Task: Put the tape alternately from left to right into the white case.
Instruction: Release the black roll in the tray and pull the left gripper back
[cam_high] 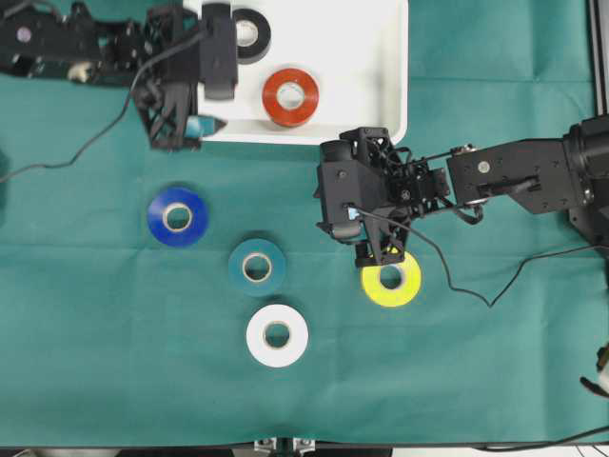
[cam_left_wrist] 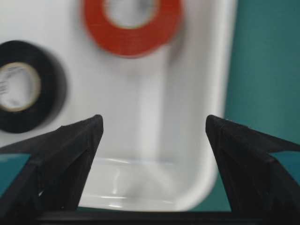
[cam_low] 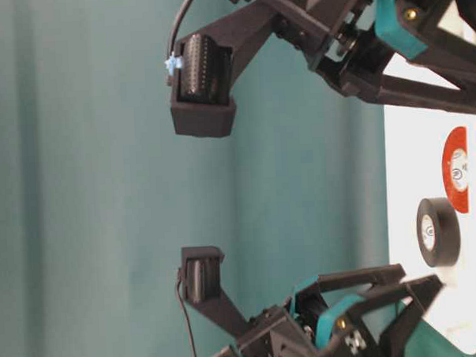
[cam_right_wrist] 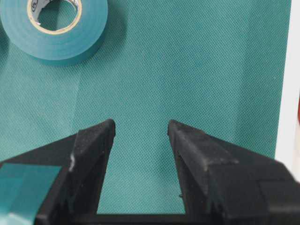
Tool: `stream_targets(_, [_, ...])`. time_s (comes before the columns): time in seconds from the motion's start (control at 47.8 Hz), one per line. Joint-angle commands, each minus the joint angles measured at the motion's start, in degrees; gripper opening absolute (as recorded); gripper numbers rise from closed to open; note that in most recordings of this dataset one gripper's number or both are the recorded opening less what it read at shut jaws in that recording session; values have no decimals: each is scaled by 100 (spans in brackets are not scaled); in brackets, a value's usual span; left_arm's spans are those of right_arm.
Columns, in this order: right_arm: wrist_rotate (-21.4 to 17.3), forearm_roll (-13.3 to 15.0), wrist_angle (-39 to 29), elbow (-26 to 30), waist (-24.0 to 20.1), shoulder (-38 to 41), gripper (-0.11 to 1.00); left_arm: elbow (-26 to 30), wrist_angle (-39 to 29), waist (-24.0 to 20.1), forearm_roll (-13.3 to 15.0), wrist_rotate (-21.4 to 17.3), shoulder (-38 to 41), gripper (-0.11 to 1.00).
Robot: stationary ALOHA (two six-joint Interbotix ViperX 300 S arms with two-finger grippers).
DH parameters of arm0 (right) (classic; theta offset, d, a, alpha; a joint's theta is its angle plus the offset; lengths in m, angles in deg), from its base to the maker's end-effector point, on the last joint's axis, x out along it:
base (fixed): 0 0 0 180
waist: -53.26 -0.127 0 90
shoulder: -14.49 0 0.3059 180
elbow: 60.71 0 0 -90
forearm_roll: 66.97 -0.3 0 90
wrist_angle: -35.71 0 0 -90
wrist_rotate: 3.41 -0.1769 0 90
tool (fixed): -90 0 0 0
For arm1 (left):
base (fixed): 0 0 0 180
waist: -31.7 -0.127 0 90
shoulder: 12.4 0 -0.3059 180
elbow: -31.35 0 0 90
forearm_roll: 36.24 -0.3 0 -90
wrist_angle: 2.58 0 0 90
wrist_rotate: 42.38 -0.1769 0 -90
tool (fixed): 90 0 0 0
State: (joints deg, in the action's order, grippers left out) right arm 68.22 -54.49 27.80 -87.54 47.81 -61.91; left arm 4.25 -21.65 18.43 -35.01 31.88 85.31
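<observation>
Fingers (cam_right_wrist: 96,140) apart, empty; yellow tape (cam_high: 391,279) only overhead.

surface: green cloth (cam_high: 95,314), lightly creased | cover: spans whole table | edge: right rail (cam_high: 601,57)

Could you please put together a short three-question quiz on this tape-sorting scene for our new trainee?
1. How many rolls already lie in the white case?
2. True or false: the left gripper is closed on a roll.
3. Which roll on the cloth lies nearest the right gripper: A blue, B white, C yellow?

Key
1. Two: the black roll and the red-orange roll.
2. False: it is open and empty over the case's corner.
3. C: the yellow roll lies just below it; the blue roll and white roll are farther left.
</observation>
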Motion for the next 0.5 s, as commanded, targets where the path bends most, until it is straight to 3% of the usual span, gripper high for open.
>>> stream_targets(0.0, [-9,9,35,88,-9,-185,59,-9,-62,193,9,9,-220,68])
stream_targets(0.23, [-79,-9,44,97,-9,-185,59,-176,-290,633,18,62,-387,68])
stream_targets(0.481, [-229,-9,35,79,-9,-185,59,-272,-483,914,18,396,-422,68])
